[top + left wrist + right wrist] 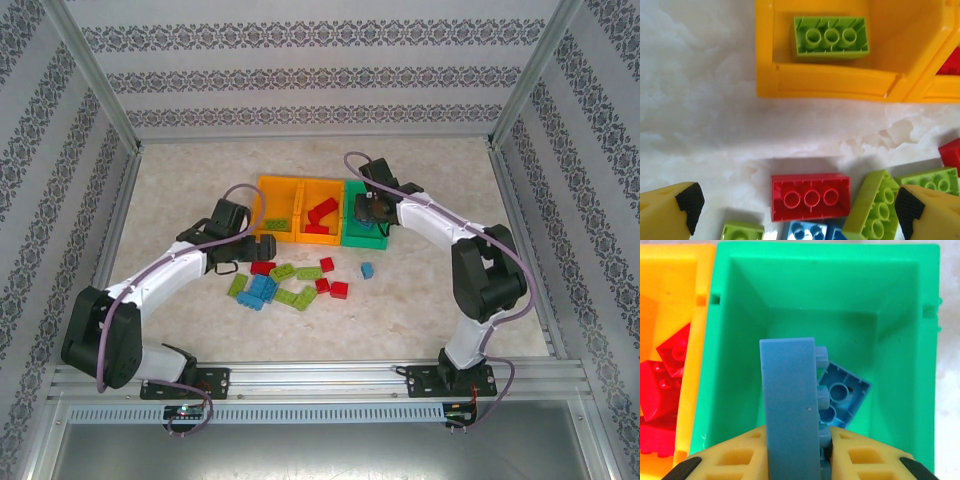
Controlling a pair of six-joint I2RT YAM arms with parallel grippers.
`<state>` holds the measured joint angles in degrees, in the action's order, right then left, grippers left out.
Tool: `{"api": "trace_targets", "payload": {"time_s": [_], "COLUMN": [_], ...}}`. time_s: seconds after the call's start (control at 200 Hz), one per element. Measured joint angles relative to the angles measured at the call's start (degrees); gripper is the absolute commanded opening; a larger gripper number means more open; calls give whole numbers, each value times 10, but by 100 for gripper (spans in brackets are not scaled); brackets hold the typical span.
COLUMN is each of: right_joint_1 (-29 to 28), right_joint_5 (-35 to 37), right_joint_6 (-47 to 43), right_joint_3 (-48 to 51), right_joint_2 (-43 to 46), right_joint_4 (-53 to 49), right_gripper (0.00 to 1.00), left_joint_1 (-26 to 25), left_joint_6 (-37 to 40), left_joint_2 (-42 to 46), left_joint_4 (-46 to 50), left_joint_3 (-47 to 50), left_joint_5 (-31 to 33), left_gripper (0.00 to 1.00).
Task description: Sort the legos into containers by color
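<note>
Both arms are showing white shell links between bulky black joint housings: left arm (160, 272), right arm (437, 222). A thin lilac-grey cable (242, 187) is looping loosely along each, trailing past black base plates (200, 381). Left gripper (797, 210) is showing yellow plastic fingers (662, 212) wearing black knurled pads (690, 202); right gripper (795, 452) fingers (735, 460), same yellow, are carrying square moulded pockets, black pads peeking at the corners.

Smooth, glossy plastic bins (830, 82) and bricks (810, 196) are shining; the table (700, 100) beneath the bins is looking matt, marbled.
</note>
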<state>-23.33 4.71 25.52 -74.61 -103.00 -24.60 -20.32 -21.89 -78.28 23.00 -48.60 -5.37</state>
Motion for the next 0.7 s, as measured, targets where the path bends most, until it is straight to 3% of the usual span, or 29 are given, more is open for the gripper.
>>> {"api": "trace_targets", "payload": {"time_s": [0.275, 0.515, 0.699], "right_joint_1": [7, 7, 7], "right_joint_5": [-1, -7, -9], "right_joint_6": [0, 0, -3], "right_joint_3": [-35, -31, -12], "right_joint_2": [-41, -36, -7], "right_joint_4": [-3, -3, -2], "right_gripper": [54, 63, 68], "left_joint_1": [0, -15, -57], "left_joint_6": [0, 10, 77], "left_joint_2": [20, 26, 41], "left_joint_4": [1, -8, -25], "left_joint_3": [52, 64, 64], "left_joint_5": [-14, -52, -67], "left_gripper": [99, 92, 90]}}
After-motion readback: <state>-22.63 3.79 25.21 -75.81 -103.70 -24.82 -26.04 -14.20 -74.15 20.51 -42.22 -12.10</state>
